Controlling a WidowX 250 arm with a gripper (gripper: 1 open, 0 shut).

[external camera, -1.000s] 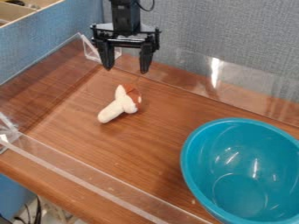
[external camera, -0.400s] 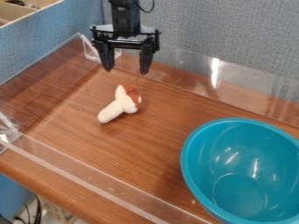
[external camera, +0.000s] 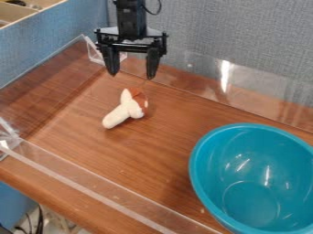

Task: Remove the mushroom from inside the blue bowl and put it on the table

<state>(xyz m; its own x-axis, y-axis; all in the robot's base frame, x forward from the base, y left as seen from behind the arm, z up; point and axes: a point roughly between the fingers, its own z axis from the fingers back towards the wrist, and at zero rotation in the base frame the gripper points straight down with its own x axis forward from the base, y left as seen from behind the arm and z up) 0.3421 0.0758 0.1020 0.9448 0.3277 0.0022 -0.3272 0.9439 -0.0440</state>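
mushroom (external camera: 124, 108) already lies on the surface (external camera: 171, 119), blue bowl (external camera: 257, 177) empty — keep the gripper (external camera: 132, 68) jaws open, clear above.

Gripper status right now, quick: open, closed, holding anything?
Gripper: open, empty, raised at the back of the table; the mushroom lies on the wood, outside the blue bowl.

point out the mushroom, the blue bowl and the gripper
mushroom (external camera: 124, 109), camera view, middle of its cream stem
blue bowl (external camera: 215, 146), camera view, left rim
gripper (external camera: 134, 64), camera view, midway between its open fingers
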